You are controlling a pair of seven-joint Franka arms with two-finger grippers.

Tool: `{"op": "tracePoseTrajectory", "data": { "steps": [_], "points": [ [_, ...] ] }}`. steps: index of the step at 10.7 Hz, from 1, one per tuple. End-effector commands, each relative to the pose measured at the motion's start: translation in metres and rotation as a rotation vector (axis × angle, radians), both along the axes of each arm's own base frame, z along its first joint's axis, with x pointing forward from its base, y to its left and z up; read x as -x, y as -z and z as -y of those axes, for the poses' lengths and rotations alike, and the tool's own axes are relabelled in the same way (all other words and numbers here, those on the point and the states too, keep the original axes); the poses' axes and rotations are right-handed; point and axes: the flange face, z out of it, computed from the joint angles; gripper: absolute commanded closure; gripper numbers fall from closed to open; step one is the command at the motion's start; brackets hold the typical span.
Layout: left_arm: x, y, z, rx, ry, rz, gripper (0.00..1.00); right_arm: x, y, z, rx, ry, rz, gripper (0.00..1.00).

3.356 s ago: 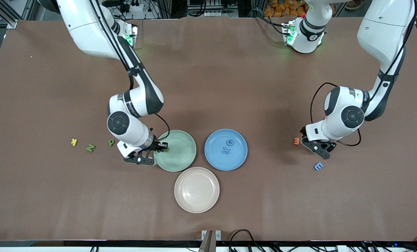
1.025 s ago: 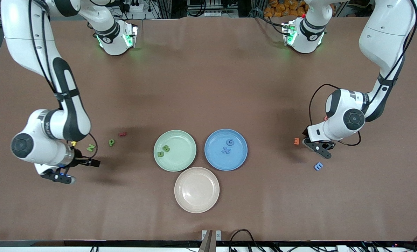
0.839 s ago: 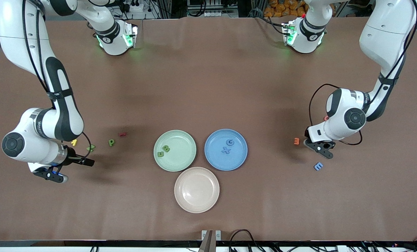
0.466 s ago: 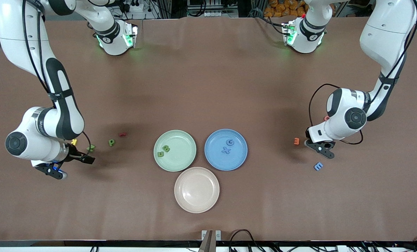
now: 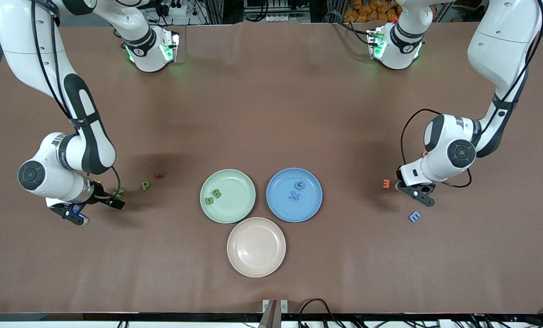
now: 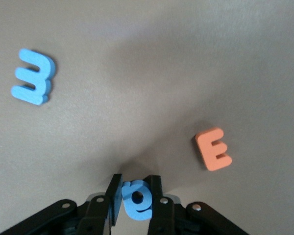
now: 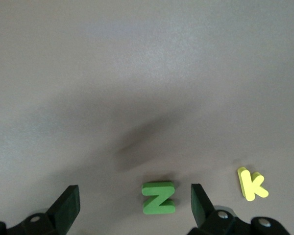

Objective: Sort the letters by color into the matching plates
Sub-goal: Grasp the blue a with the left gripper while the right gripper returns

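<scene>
The green plate [image 5: 228, 196] holds two green letters [image 5: 213, 196], as it did a second ago, and the blue plate [image 5: 294, 194] beside it still carries a blue G [image 5: 301, 185] and plus sign [image 5: 294, 196]. The right gripper [image 7: 132, 208] has moved over from the green plate to the green Z [image 7: 158, 197], fingers spread wide either side of it, not touching. The left gripper [image 6: 135, 196], fully open a second ago, now pinches a blue letter [image 6: 136, 198] on the table, between the orange E [image 6: 213, 149] and blue E [image 6: 33, 77].
</scene>
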Motion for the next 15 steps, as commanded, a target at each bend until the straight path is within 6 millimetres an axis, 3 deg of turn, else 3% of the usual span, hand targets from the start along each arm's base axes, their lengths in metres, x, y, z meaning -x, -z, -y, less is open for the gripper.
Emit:
{"op": "tracePoseTrajectory", "data": {
  "steps": [1, 3, 7, 12, 15],
  "points": [
    [-0.01, -0.025, 0.008, -0.011, -0.05, 0.037, 1.0, 0.024, -0.011, 0.01, -0.002, 0.026, 0.037, 0.0],
    [-0.019, -0.036, 0.025, 0.006, -0.092, 0.056, 1.0, 0.033, -0.004, 0.014, 0.0, 0.027, 0.043, 0.0],
    [-0.03, -0.048, 0.099, 0.034, -0.21, 0.086, 1.0, 0.04, 0.009, 0.015, 0.007, 0.027, 0.05, 0.02],
    [-0.029, -0.052, 0.182, 0.071, -0.343, 0.109, 1.0, 0.042, 0.015, 0.01, 0.008, 0.017, 0.057, 0.2],
    [-0.023, -0.06, 0.232, 0.099, -0.386, 0.126, 1.0, 0.043, 0.022, 0.008, 0.012, 0.013, 0.065, 0.23]
  ]
}}
